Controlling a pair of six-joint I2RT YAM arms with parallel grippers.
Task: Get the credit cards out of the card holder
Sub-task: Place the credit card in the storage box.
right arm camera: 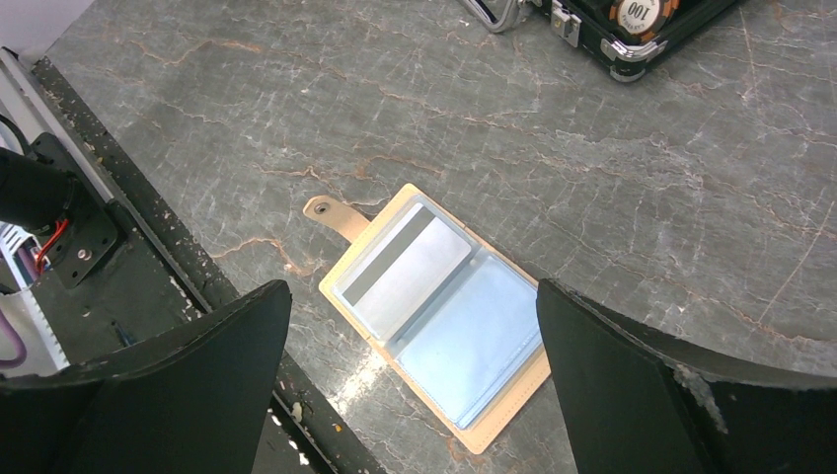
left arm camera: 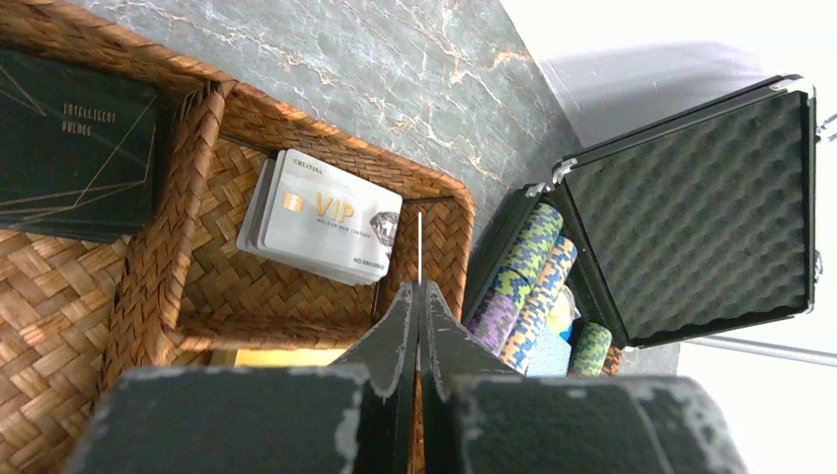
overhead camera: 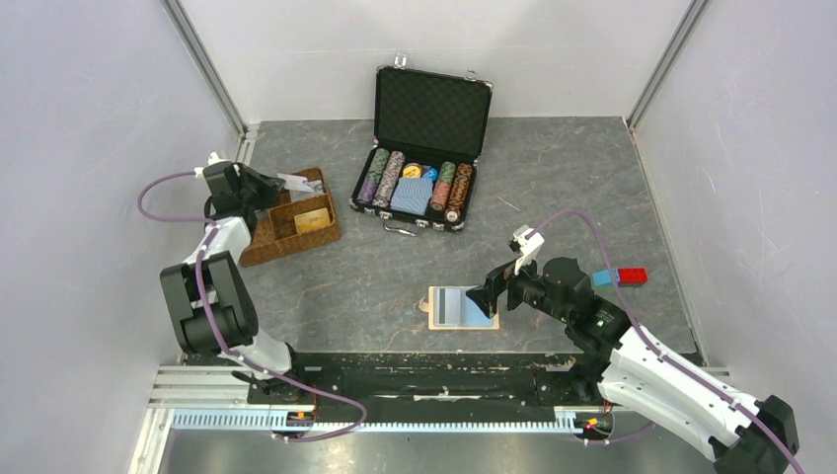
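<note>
Top external view: a grey stone-look table sits between white walls. The flat tan card holder lies open near the front edge, below the wide-spread right gripper. The left gripper pinches a thin credit card over a brown wicker tray.

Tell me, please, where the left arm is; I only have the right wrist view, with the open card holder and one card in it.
Observer: The left gripper hangs over a wicker tray, at the far left in the top view.
Operator: Is it carrying anything?
Observer: Its jaws are shut on a thin pale credit card, seen edge-on from its wrist.
Operator: Are any cards in the tray already?
Observer: Yes, one compartment holds a small stack topped by a silver VIP card, and the next holds a dark card.
</note>
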